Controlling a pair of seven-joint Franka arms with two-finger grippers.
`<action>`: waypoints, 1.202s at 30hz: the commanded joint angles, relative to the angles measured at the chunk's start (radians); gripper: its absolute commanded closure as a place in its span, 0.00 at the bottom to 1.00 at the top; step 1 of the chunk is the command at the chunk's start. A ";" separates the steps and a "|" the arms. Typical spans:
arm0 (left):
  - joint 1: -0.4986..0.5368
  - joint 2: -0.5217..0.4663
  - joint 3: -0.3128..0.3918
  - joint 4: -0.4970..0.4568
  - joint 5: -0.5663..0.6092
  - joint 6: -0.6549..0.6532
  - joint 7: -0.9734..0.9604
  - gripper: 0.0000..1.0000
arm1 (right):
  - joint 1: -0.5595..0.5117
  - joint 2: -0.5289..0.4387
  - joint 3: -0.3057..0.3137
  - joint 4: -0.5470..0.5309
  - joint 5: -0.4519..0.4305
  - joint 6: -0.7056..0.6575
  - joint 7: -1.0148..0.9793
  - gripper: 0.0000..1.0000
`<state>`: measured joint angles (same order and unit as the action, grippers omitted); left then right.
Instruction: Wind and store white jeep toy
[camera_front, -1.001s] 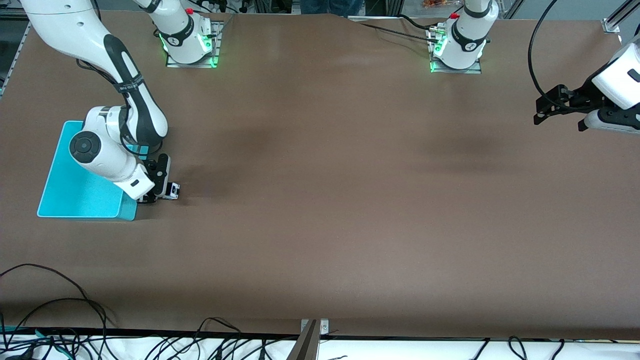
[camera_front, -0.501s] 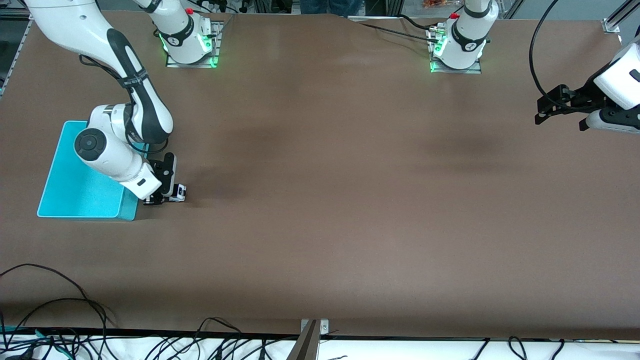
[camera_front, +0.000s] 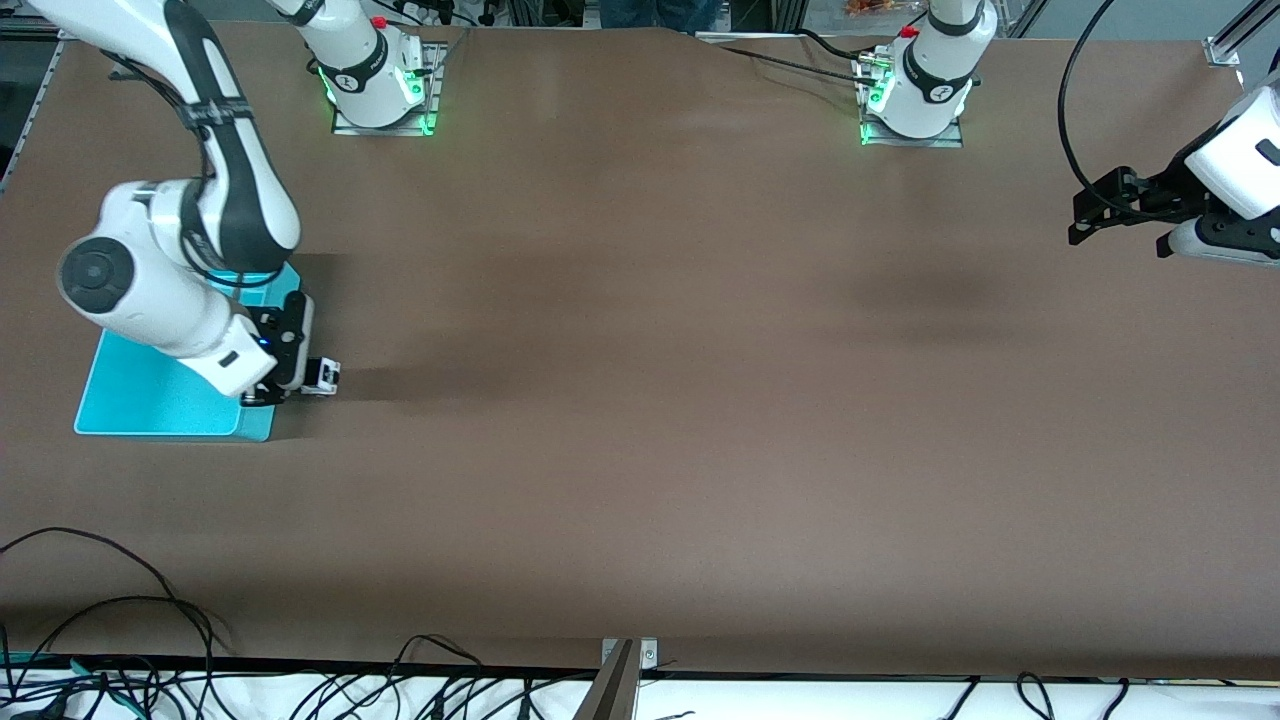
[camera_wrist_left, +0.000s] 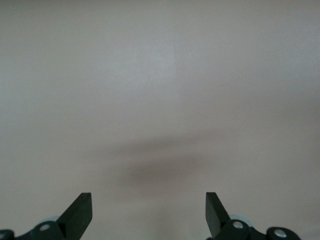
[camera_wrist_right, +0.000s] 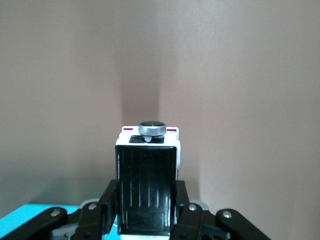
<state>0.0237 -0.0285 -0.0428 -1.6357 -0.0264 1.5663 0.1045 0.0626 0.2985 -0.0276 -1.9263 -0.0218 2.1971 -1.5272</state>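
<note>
The jeep (camera_front: 325, 375) sits pinched in the right gripper (camera_front: 300, 385), just at the corner of the bin (camera_front: 150, 400) that lies nearest the front camera and toward the middle of the table. It is tiny beside the bin. Its wheels hang well above the table (camera_front: 640, 400).

In the right wrist view the jeep (camera_wrist_right: 147, 187) shows its black ribbed roof toward the camera, with the white body around it, two small red marks and a round silver-and-black spare wheel (camera_wrist_right: 152, 128) at the end that points away from the gripper. The right gripper (camera_wrist_right: 147, 210) has a black finger pressed against each flank of the toy. A corner of the bin (camera_wrist_right: 30, 215) shows cyan at the edge of that view, so the jeep is beside the bin and not over its inside.

The right arm reaches down from its base and bends over the bin, hiding part of it.

The left gripper (camera_front: 1095, 215) hangs in the air over the left arm's end of the table, well apart from all this, waiting. Its fingers (camera_wrist_left: 80, 212) are spread wide with nothing between them, only bare table below.

Cables (camera_front: 100, 600) trail along the table edge nearest the front camera.
</note>
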 joint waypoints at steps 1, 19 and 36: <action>0.005 0.010 -0.002 0.025 -0.013 -0.022 -0.002 0.00 | -0.006 -0.056 -0.023 0.013 0.010 -0.099 -0.037 0.79; 0.004 0.010 -0.005 0.027 -0.017 -0.022 -0.003 0.00 | -0.007 -0.142 -0.221 -0.048 0.017 -0.178 -0.306 0.79; 0.004 0.010 -0.005 0.027 -0.015 -0.028 -0.002 0.00 | -0.007 -0.179 -0.353 -0.292 0.029 0.042 -0.390 0.79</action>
<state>0.0233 -0.0285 -0.0440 -1.6357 -0.0264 1.5612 0.1045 0.0514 0.1700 -0.3646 -2.1149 -0.0174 2.1642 -1.8808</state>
